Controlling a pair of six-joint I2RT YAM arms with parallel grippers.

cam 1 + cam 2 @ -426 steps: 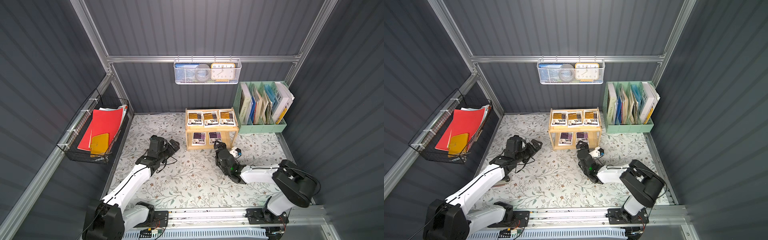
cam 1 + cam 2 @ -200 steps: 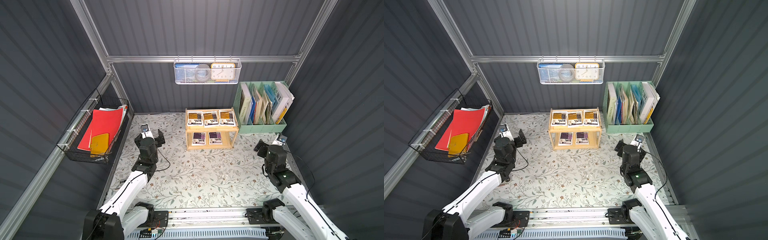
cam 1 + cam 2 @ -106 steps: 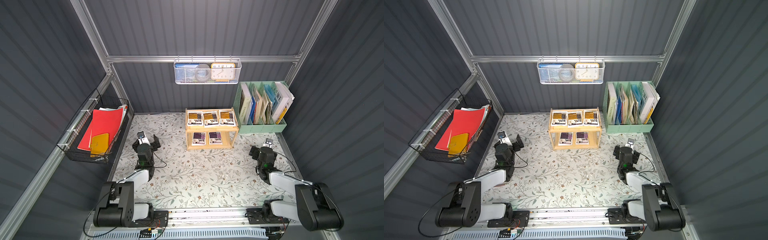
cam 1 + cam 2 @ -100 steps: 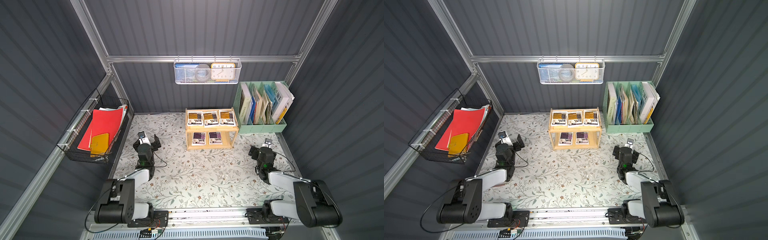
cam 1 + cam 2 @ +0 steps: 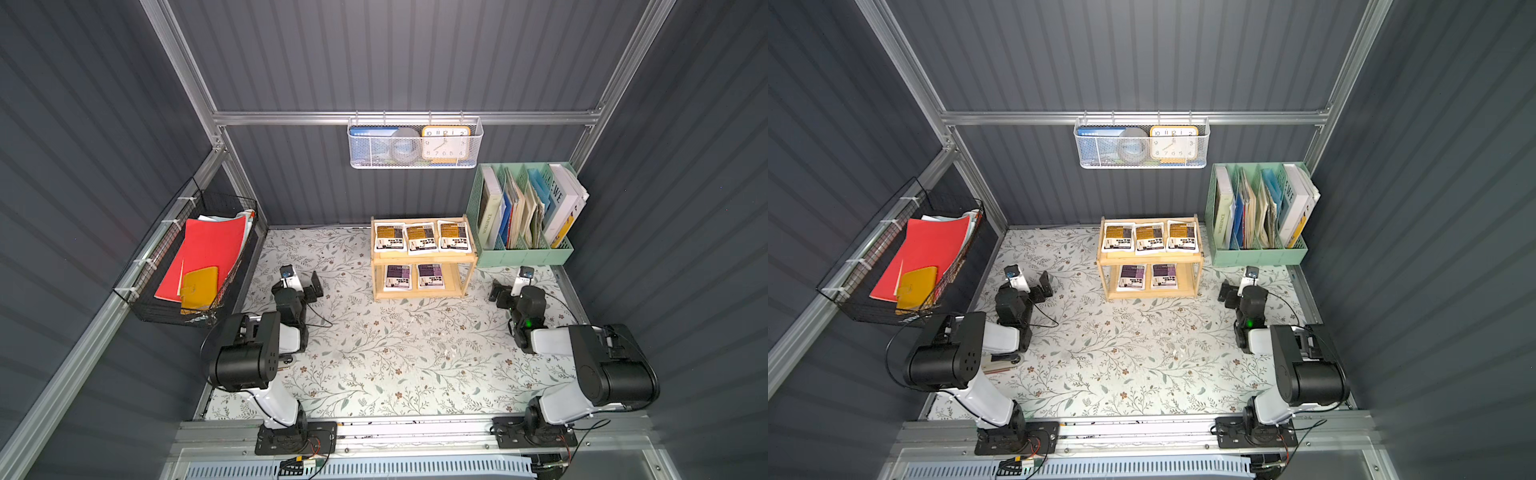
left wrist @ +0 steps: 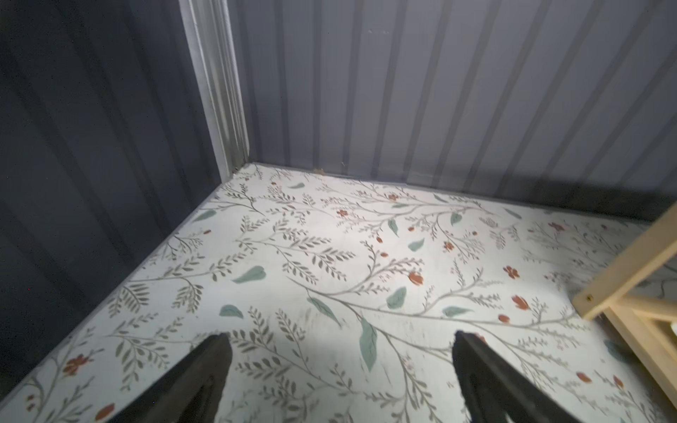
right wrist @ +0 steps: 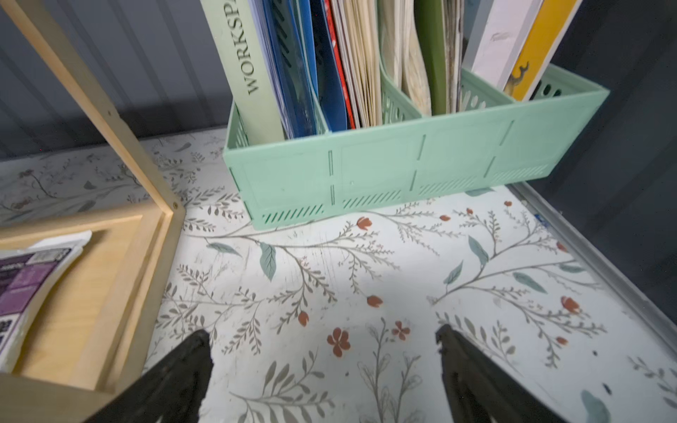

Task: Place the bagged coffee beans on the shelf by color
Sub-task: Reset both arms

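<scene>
The shelf (image 5: 424, 258) (image 5: 1150, 258) stands at the back middle of the floral mat. In both top views three yellow-orange bagged coffee beans (image 5: 422, 237) (image 5: 1149, 237) lie side by side on its upper tier, and two purple ones (image 5: 398, 277) (image 5: 1132, 276) lie on the lower tier. My left gripper (image 5: 305, 286) (image 6: 339, 344) rests low to the left of the shelf, open and empty over bare mat. To the right of the shelf my right gripper (image 5: 503, 293) (image 7: 322, 340) is also open and empty. A purple bag (image 7: 25, 285) and the shelf's lower rim (image 7: 121, 278) show in the right wrist view.
A mint-green file organizer (image 5: 523, 253) (image 7: 403, 172) full of books stands at the back right, just beyond my right gripper. A white wire basket (image 5: 415, 162) with a clock hangs on the back wall. A black wire basket (image 5: 166, 307) holding red folders hangs on the left wall.
Both arms have drawn back from the shelf and folded down at the sides. The right gripper left the front of the lower tier. The bags have not moved.
</scene>
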